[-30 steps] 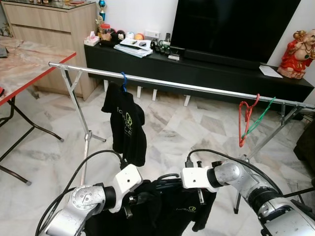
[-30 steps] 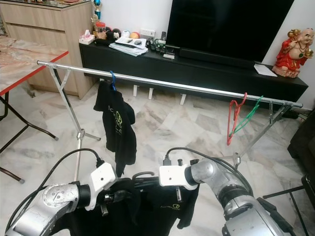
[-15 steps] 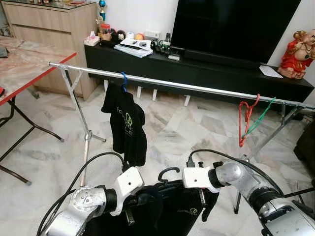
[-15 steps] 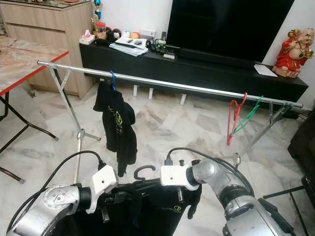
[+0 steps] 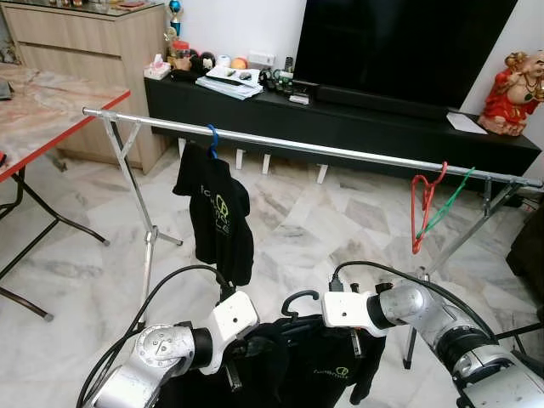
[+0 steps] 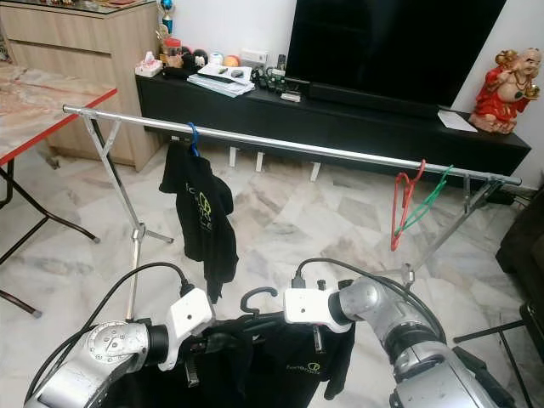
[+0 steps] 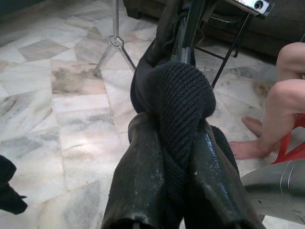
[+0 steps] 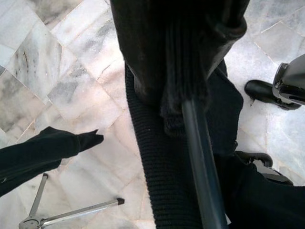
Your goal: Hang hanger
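Note:
A black hanger carries a black shirt (image 5: 327,370) low in front of me; its hook (image 5: 297,299) stands up between my two wrists. My left gripper (image 7: 174,131) is shut on the shirt's knit collar, at the hanger's left end (image 5: 255,344). My right gripper (image 8: 183,71) is shut on the hanger bar (image 8: 202,162) and the fabric over it, just right of the hook (image 5: 316,321). The silver clothes rail (image 5: 340,153) runs across above and beyond both grippers.
On the rail hang another black shirt (image 5: 214,212) on a blue hanger, and at the right a red hanger (image 5: 420,208) and a green hanger (image 5: 449,197). A red-edged table (image 5: 51,110) stands left, a black TV cabinet (image 5: 357,123) behind. A person's bare leg (image 7: 286,90) is close by.
Both grippers have shifted a little to the right with the shirt. The hanger's hook has come up from lying flat to standing upright between the wrists.

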You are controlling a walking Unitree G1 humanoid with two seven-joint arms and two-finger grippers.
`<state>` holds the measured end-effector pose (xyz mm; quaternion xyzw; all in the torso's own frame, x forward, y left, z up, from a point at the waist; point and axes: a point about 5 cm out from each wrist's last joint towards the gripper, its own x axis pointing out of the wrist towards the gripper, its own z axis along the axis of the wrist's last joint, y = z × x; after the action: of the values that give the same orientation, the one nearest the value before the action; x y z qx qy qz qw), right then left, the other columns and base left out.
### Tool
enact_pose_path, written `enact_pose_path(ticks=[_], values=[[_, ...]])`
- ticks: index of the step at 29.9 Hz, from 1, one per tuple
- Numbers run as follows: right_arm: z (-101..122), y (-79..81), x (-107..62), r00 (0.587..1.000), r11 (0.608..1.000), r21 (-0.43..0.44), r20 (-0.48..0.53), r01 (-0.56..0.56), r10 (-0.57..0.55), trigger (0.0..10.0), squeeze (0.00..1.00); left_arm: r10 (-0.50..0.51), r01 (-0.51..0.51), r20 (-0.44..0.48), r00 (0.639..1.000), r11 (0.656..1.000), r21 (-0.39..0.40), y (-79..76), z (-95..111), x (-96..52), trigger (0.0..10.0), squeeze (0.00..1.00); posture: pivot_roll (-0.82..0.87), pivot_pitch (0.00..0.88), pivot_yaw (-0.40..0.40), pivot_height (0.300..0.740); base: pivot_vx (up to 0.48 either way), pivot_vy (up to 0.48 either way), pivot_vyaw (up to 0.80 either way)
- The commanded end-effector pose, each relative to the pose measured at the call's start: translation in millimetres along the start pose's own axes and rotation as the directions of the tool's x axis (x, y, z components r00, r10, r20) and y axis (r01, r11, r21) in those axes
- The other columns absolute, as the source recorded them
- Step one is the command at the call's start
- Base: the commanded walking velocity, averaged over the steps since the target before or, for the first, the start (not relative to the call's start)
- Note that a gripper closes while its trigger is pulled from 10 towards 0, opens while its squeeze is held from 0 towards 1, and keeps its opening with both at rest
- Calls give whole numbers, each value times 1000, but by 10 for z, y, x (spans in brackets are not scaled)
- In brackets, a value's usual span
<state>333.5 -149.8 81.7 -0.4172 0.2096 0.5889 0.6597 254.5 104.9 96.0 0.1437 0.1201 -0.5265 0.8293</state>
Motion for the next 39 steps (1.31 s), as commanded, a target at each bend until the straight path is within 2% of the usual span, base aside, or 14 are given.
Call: enact_pose_path(ticks=[1,12,16,22,24,27,28,29,30,34,36,37,38,39], values=[[200,-75,56,995,999,-29,90,32,-29,10000,1000,-62,61,41,997,998,35,-111,110,159,0,0,186,0,-145,740,0,0,0],[206,-114,4,996,999,-38,87,27,-24,10000,1000,-25,25,-4,1000,999,47,-78,27,167,0,0,180,0,-148,740,0,0,0],[202,-132,-32,997,999,-51,79,19,-15,10000,1000,40,-39,-25,999,998,47,-17,-24,169,0,0,175,0,-147,740,0,0,0],[130,-92,-82,998,996,-77,35,-42,45,10000,1000,71,-70,-26,997,996,48,30,-45,157,0,0,172,0,-146,740,0,0,0],[19,-67,-133,998,993,-103,-44,-57,53,10000,1000,71,-69,-49,996,996,54,45,-94,137,0,0,166,0,-144,740,0,0,0],[-30,-54,-158,995,991,-115,-79,-67,58,10000,1000,74,-71,-63,995,996,62,53,-119,133,0,0,161,0,-143,740,0,0,0],[-37,-48,-169,995,990,-118,-79,-74,65,10000,808,77,-73,-68,995,995,65,57,-128,132,0,0,160,0,-142,740,0,0,0],[-37,-44,-184,995,990,-117,-68,-81,73,10000,365,83,-79,-72,994,995,66,64,-138,132,0,0,158,0,-142,740,0,0,0],[-25,-52,-192,996,990,-118,-54,-75,69,10000,0,88,-84,-73,993,994,64,69,-142,132,0,0,157,0,-141,740,0,0,0],[110,-208,-269,997,993,-103,55,54,-48,10000,0,131,-125,-96,987,990,59,102,-186,116,0,0,153,0,-136,740,0,0,0],[205,-355,-345,978,981,-65,122,180,-172,10000,0,172,-167,-114,978,985,55,130,-234,90,0,0,150,0,-135,740,0,0,0],[237,-472,-411,946,955,-15,139,297,-292,10000,0,201,-197,-123,972,979,41,148,-271,63,0,0,146,0,-135,740,0,0,0],[237,-472,-411,946,955,-15,139,297,-292,10000,0,201,-197,-123,972,979,41,148,-271,63,0,0,146,0,-135,740,0,0,0],[224,-529,-445,915,925,35,137,378,-379,10000,0,235,-234,-124,964,972,26,170,-295,39,0,0,146,0,-133,740,0,0,0]])
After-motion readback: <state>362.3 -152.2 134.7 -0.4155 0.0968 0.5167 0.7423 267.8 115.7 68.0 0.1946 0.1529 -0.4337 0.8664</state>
